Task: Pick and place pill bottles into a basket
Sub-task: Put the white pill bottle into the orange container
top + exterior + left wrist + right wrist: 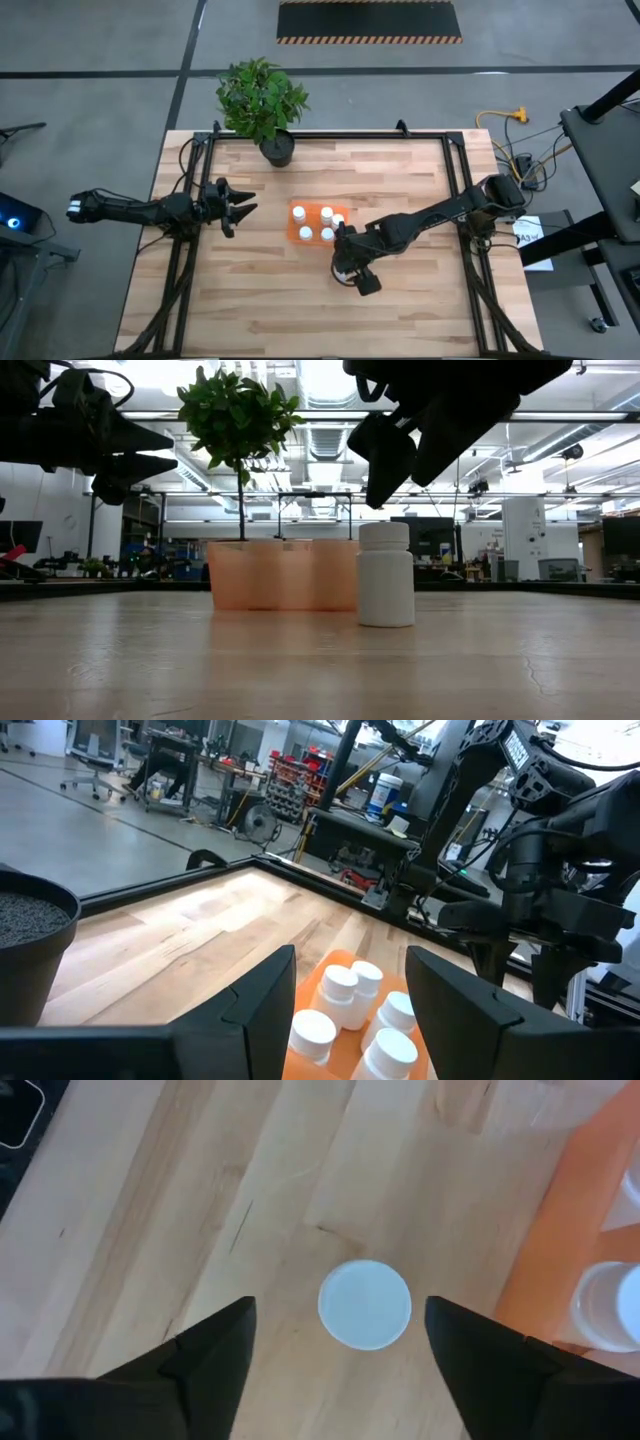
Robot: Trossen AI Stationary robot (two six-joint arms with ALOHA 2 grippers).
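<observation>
1. One pill bottle point(386, 575) stands upright on the worktop point(300, 300), just beside the orange basket point(283, 574) and outside it; the rest of the bottles visible point(326, 214) already sit inside the basket, at least four of them counted from above.
2. From its wrist, the right pincer point(340, 1335) hangs directly over the lone bottle's cap, fingers point(215, 1342) spread well apart on either side and gripping nothing; from the low view it is clearly above the cap, not touching it.
3. Off to the left of the basket, the left pincer point(240, 207) waits in the air, its fingers parted and empty, pointed toward the basket.
4. Judging from this, the step in hand is the descent onto the last bottle, with most of the task done.
5. Risk: the bottle is light and narrow, so if one finger arrives first it could tip or skate away across the smooth wood.
6. Risk: the basket wall is close on one side, so a finger coming down off-centre may land on the rim and shove the basket or jam.
7. Risk: gripping only the cap could let the bottle swing or slip during the lift over the wall.
8. Risk: the basket is crowded, so a careless drop may knock bottles over or bounce out.
</observation>
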